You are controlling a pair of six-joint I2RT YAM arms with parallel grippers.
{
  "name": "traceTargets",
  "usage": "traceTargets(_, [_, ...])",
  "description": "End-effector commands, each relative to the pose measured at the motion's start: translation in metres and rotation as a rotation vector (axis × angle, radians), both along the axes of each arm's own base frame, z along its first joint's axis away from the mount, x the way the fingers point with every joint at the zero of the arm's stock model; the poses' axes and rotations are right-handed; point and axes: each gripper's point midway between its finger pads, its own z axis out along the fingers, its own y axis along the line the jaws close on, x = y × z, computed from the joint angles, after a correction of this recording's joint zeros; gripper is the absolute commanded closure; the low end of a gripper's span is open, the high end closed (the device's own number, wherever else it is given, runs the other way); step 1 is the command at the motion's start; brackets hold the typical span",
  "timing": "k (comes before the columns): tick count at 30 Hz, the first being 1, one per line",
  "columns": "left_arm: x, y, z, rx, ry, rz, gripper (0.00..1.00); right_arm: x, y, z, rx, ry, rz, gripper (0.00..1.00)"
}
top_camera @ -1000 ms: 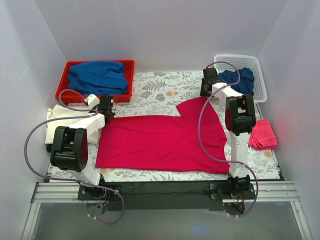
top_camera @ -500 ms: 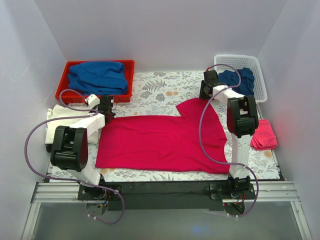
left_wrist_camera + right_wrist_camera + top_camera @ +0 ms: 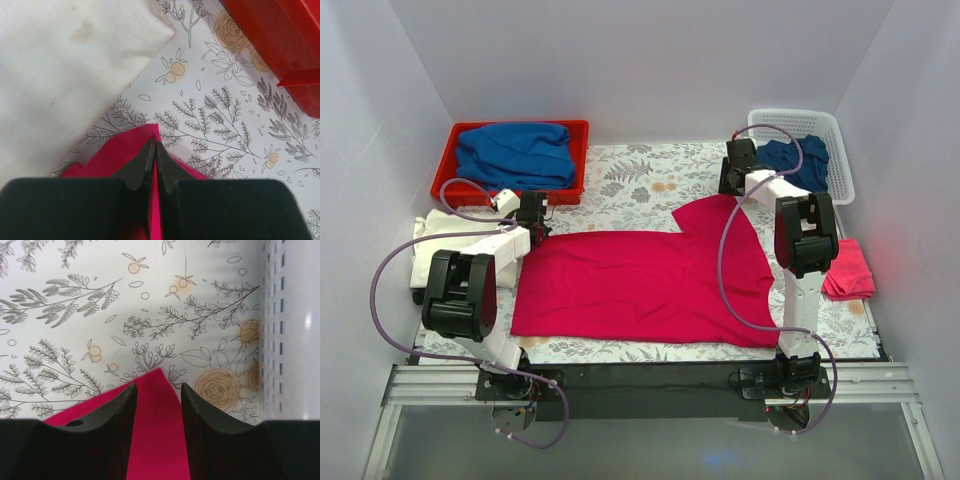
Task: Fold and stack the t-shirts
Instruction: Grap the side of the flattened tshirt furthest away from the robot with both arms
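Note:
The crimson-pink t-shirt (image 3: 640, 285) lies spread flat in the middle of the table. My left gripper (image 3: 533, 230) is at its far left corner; in the left wrist view the gripper (image 3: 154, 145) is shut on that corner of the fabric (image 3: 120, 152). My right gripper (image 3: 732, 188) is at the far right corner. In the right wrist view it (image 3: 157, 387) is open, with the shirt's pointed corner (image 3: 157, 410) lying between the jaws. No neck label shows.
A red tray (image 3: 578, 128) at the back left holds a blue shirt (image 3: 515, 153). A cream shirt (image 3: 435, 245) lies at the left edge. A white basket (image 3: 840, 175) at the back right holds blue cloth (image 3: 800, 160). A folded pink shirt (image 3: 845, 268) lies at the right.
My right arm's elbow has shifted slightly to the right. The shirt and my left arm have not visibly moved.

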Motion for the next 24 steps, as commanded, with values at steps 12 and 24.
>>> traceTargets(12, [0.009,0.001,0.014,0.013,-0.035,-0.002,1.0,0.013,0.005,0.041,0.013,-0.11,0.009,0.52])
traceTargets(24, [0.009,0.002,0.011,0.02,-0.027,0.001,1.0,0.006,0.003,-0.008,-0.001,0.009,-0.013,0.52])
